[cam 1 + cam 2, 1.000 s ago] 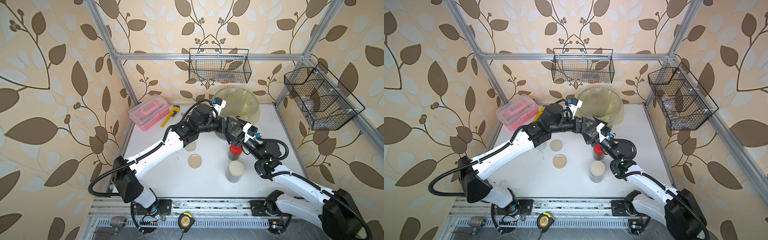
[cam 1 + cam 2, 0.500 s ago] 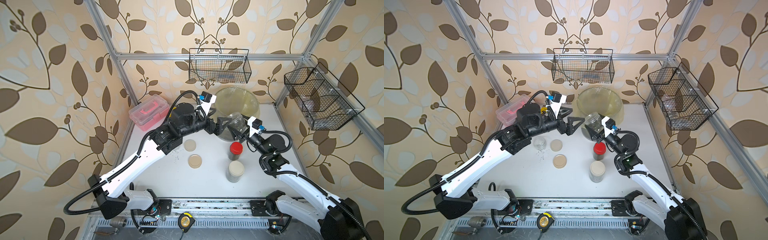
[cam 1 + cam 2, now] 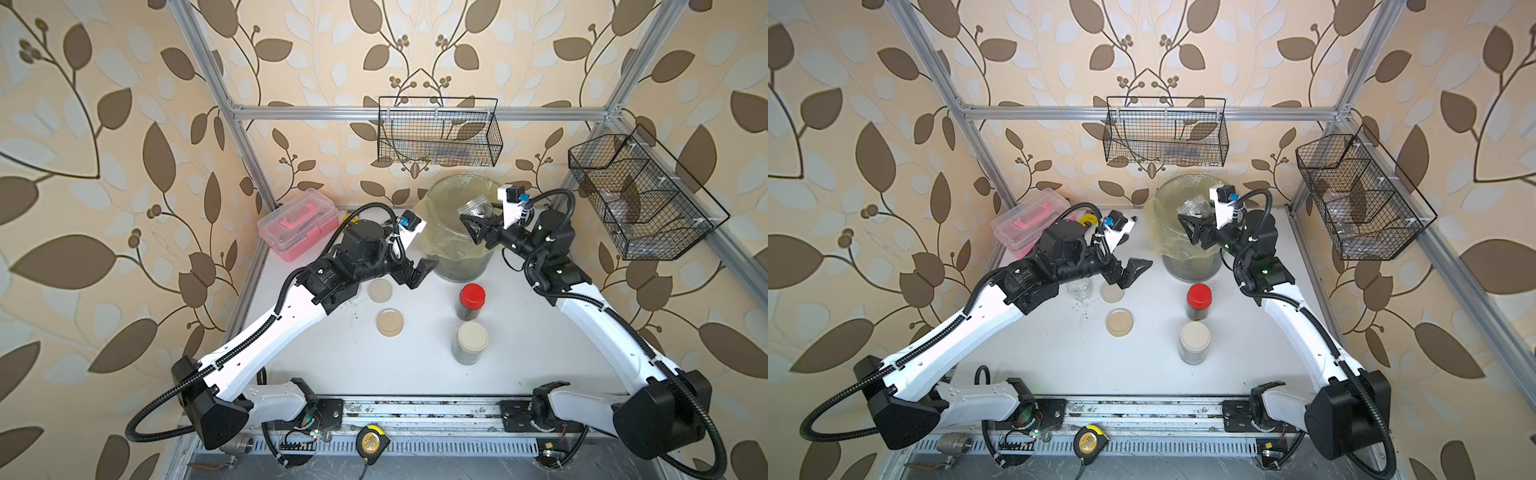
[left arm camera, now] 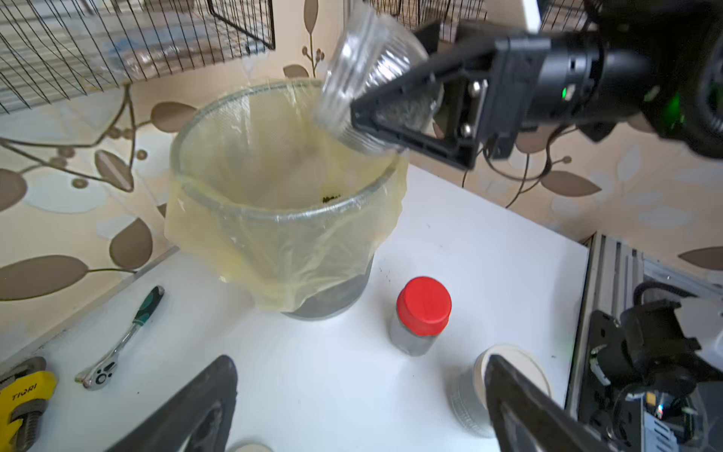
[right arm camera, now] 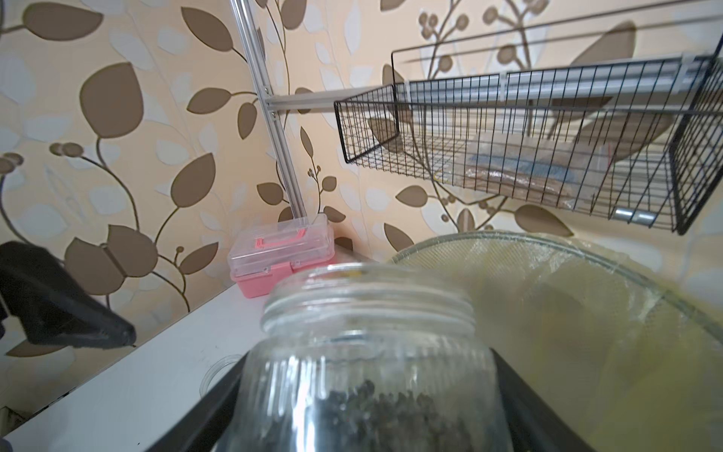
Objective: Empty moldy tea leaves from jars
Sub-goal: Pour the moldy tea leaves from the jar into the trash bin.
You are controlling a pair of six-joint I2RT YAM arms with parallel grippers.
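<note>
In the right wrist view, the open jar (image 5: 367,352) is blurred, its base cut off.

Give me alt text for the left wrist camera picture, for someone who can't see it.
The right hand holds a clear jar over the rim of a plastic-lined bin. On the white table stand a red-lidded jar and a beige-lidded jar; the open left hand frames the bottom edge.

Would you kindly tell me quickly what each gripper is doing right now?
Left gripper: open, empty.
Right gripper: shut on the lidless glass jar, tilted above the lined bin.
</note>
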